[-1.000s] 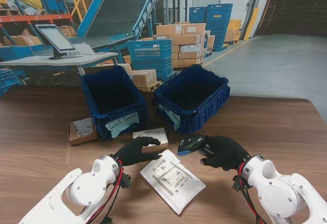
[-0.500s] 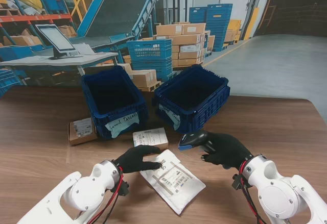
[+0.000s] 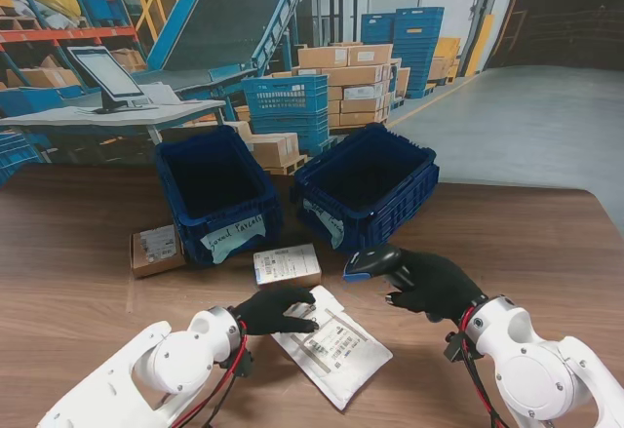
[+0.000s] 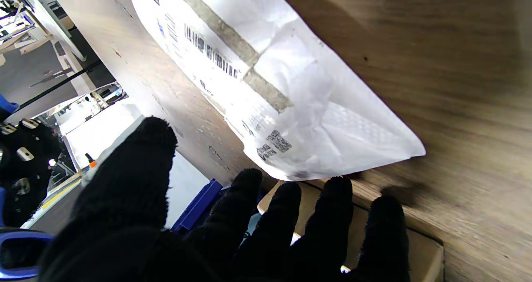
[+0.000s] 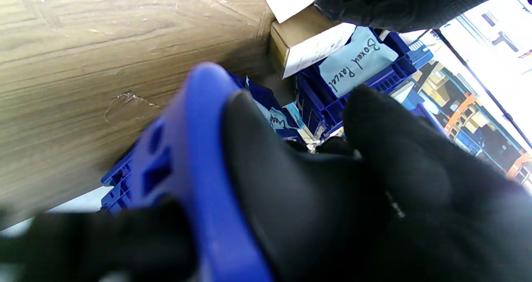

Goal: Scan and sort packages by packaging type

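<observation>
Stand view, read from the robot outward. Nearest lay the white padded mailer (image 3: 330, 343), flat on the wooden table (image 3: 78, 301) between the two arms, label side up with its barcode exposed. It was judged light, soft and flexible, its smooth film likely slippery and apt to sag if lifted by one corner; a pinch along an edge or corner, clear of the barcode, appeared the better hold. The left hand (image 3: 273, 311), gloved in black, hovered over the mailer's far left corner with fingers spread and flat and held nothing. The right hand (image 3: 429, 285) was closed around the blue handheld barcode scanner (image 3: 370, 264), whose head pointed left toward the packages. Just beyond the mailer, and touching or nearly touching its far corner in the left wrist view, sat a small cardboard box (image 3: 287, 264) with a white label, judged stiff and easy to grasp by its sides; it crowded the approach to that corner. Farther left lay a second small brown box (image 3: 156, 250). Behind these stood two blue crates, the left crate (image 3: 216, 192) tagged "Boxed Parcels" and the right crate (image 3: 366, 186) bearing a tag that was not legible. A monitor (image 3: 105, 75) and stacked cartons occupied the background.
</observation>
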You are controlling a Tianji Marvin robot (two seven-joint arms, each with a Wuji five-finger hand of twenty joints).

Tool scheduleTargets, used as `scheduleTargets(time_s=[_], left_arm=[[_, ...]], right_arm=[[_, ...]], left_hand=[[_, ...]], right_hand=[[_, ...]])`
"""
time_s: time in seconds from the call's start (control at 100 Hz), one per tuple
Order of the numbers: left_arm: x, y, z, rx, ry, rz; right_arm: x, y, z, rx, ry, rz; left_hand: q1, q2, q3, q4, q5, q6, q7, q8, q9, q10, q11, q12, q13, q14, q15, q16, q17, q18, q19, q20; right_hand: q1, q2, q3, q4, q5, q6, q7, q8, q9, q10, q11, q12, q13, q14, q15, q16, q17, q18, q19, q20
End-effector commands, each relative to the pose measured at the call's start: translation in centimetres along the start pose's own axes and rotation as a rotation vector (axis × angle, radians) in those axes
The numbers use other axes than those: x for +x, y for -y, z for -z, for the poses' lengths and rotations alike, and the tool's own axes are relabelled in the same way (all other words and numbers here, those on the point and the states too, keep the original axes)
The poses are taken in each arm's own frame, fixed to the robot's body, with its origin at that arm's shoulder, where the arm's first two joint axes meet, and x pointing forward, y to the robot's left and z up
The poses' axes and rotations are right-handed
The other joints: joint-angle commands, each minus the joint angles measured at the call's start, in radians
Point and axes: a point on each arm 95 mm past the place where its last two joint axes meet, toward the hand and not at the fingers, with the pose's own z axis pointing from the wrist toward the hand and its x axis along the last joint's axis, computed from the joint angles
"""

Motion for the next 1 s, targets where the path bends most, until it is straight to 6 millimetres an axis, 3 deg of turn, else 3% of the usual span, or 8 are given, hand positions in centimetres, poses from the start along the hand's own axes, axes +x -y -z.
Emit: scheduleTargets(time_s=[0.0,0.3,0.68,0.99], left_arm=[[-0.1,-0.7,-0.2,-0.033,0.017,0.001],[0.2,-1.2,-0.4,-0.013,0.056,0.006],[1.1,-1.6,-1.6,-0.095,0.143,-0.095],[0.4,-2.0,-2.7,-0.138,0.186,-0.150]], right_arm=[[0.3,0.3,0.0,0.006,-0.007,-0.014],[0.3,0.4,0.2,0.013,-0.017,-0.021],[0.5,0.5,0.6,0.010,-0.028,-0.033],[0.4,0.3,0.8,0.002,-0.019,-0.049]], left_hand=[[-0.024,0.026,-0.037,0.013,-0.041,0.032,-0.020,-0.018,-0.041,0.015,-0.015,-0.019,-0.037,0.010,-0.027,-0.010,0.003,0.041,-0.004,-0.013],[-0.040,0.034,-0.063,0.010,-0.123,0.095,-0.054,-0.048,-0.106,0.035,-0.020,-0.025,-0.053,0.014,-0.027,-0.007,-0.005,0.042,-0.013,-0.009],[-0.068,0.043,-0.097,-0.001,-0.131,0.132,-0.058,-0.074,-0.118,0.061,-0.022,-0.030,-0.071,0.033,-0.037,-0.010,-0.014,0.052,-0.029,-0.008],[-0.058,0.027,-0.097,0.004,-0.136,0.136,-0.056,-0.083,-0.119,0.064,-0.020,-0.032,-0.076,0.035,-0.040,-0.015,-0.014,0.054,-0.037,-0.008]], right_hand=[[0.064,0.002,0.070,0.004,0.028,-0.079,0.005,0.005,0.016,0.005,0.027,0.015,0.051,-0.080,0.066,0.044,0.003,-0.001,0.008,0.015],[0.066,-0.003,0.071,0.003,0.033,-0.078,0.002,0.005,0.018,0.010,0.026,0.016,0.051,-0.078,0.066,0.045,0.002,0.003,0.007,0.015],[0.068,-0.007,0.071,0.002,0.038,-0.077,-0.001,0.006,0.022,0.011,0.024,0.016,0.052,-0.073,0.066,0.045,0.002,0.005,0.007,0.015],[0.070,-0.009,0.070,0.000,0.043,-0.077,-0.004,0.006,0.022,0.011,0.023,0.017,0.052,-0.073,0.066,0.045,0.001,0.006,0.006,0.016]])
